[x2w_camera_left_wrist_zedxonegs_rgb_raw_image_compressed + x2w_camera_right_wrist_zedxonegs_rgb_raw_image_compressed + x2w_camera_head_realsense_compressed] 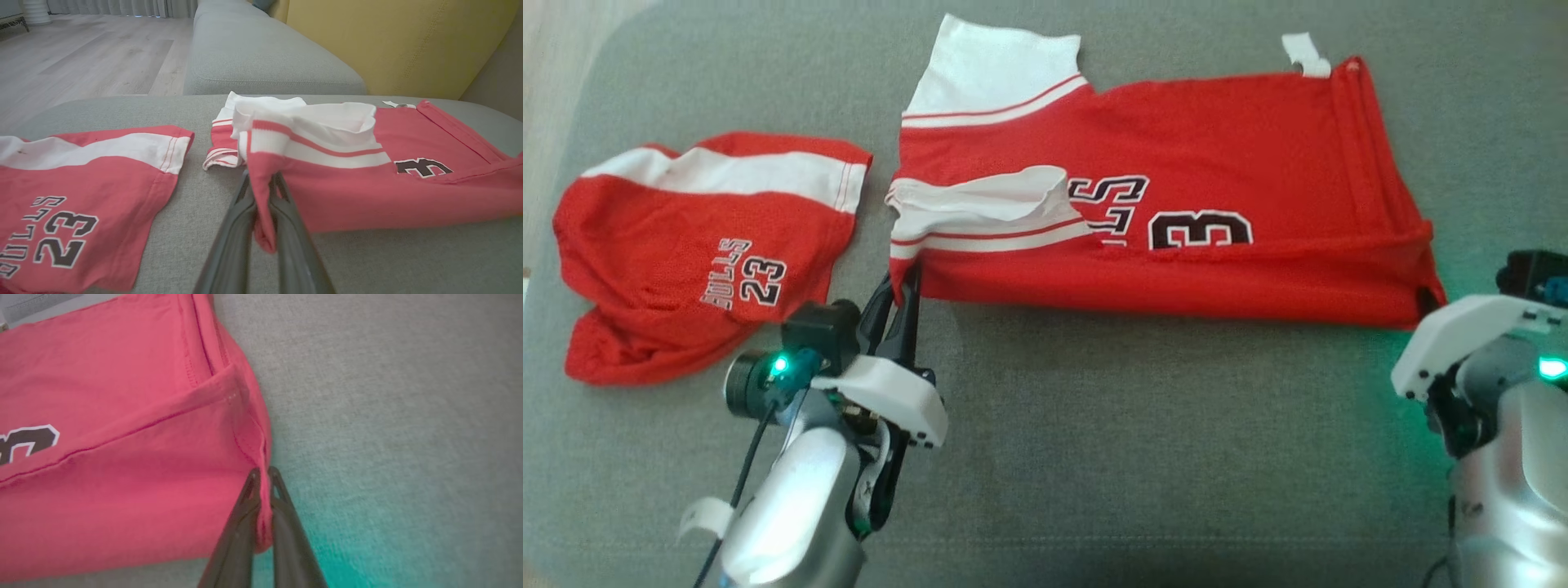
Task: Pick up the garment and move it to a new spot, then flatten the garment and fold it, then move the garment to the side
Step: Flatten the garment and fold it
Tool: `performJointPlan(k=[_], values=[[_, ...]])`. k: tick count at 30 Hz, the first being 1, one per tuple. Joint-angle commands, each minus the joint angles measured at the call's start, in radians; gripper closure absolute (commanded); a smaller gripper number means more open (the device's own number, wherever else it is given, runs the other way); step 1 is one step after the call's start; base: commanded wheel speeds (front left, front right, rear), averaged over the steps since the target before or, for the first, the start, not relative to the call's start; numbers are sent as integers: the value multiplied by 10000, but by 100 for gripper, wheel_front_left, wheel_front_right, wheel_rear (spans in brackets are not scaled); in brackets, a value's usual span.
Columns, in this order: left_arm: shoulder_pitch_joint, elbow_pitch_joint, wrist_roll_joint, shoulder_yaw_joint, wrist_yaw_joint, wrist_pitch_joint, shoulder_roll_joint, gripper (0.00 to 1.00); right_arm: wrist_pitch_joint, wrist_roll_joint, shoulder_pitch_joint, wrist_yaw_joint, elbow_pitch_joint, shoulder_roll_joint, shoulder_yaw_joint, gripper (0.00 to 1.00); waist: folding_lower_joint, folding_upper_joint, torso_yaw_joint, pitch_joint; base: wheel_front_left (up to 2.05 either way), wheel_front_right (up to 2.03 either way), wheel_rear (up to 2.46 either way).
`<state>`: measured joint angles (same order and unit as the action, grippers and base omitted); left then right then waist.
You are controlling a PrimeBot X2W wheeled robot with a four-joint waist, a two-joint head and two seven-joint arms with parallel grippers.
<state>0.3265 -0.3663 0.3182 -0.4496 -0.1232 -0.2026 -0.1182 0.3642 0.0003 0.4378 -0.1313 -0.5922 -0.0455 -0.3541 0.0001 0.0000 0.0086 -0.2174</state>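
- Red soft-knit jersey with white striped trim and black "23" print (1176,237): lies mid-to-right on the grey woven sofa cushion (1094,457). Its near edge is doubled over, so the print is half hidden.
- Handling, judged: light and limp with no stiffness. It will sag between two held points and bunch if dragged. The cloth looks smooth, so layers may slide on each other, and the coarse cushion weave likely adds drag.
- Where to hold, judged: the two near corners at the fold ends. The hems and seams there are thicker and give a better bite than a single layer.
- Left gripper (261,179): fingers together, clamped on the near-left corner by the white sleeve band. A small red flap hangs between them.
- Right gripper (263,473): fingers together, pinching the near-right corner along the stitched hem seam.
- Shape: a long rectangle with the sleeve cuff puffed open and standing up. The rest lies flat with few wrinkles.
- Small white label tab (1305,55): sticks out at the far right corner.
- Second red-and-white garment printed "BULLS 23" (703,253): crumpled, to the left of the jersey and apart from it. Not held.
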Motion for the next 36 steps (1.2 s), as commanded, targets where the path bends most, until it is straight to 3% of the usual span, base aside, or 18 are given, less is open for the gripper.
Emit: performJointPlan(k=[1, 11, 17, 25, 26, 27, 28, 29, 36], values=[[84, 249, 29, 301, -57, 11, -254, 100, 64, 99, -84, 6, 412, -47, 201, 100, -1, 0, -87, 199, 0, 0, 0], [-872, 248, 203, 295, -232, 351, -635, 100, 1478, 634, -1665, 6, 2101, -88, 348, 100, -1, 0, -295, 1402, 0, 0, 0], [-1661, 615, 249, -54, -163, 1138, -923, 100, 2461, 1114, -2907, 6, 3390, -120, 460, 100, -1, 0, -380, 1918, 0, 0, 0], [-2253, 908, 303, -437, -178, 1901, -1045, 100, 2656, 1413, -3717, 6, 4182, -80, 508, 100, -1, 0, -528, 1991, 0, 0, 0], [-2276, 903, 316, -456, -191, 1939, -1035, 100, 2496, 1375, -3727, 6, 4247, -76, 507, 29, -1, 0, -548, 1981, 0, 0, 0], [-2285, 897, 312, -466, -219, 1956, -1033, 62, 2345, 1348, -3725, 6, 4282, -72, 502, 0, -1, 0, -568, 1967, 0, 0, 0], [-2283, 892, 291, -467, -265, 1953, -1039, 7, 2201, 1342, -3713, 6, 4306, -68, 530, 0, -1, 0, -587, 1953, 0, 0, 0], [-2277, 889, 277, -460, -309, 1936, -1041, 0, 2055, 1379, -3681, 6, 4329, -64, 556, 0, -1, 0, -607, 1939, 0, 0, 0], [-1943, 1078, 310, -118, -581, 1279, -991, 0, 479, 1474, -3211, 6, 4671, -53, 678, 0, -1, 0, -692, 1808, 0, 0, 0]])
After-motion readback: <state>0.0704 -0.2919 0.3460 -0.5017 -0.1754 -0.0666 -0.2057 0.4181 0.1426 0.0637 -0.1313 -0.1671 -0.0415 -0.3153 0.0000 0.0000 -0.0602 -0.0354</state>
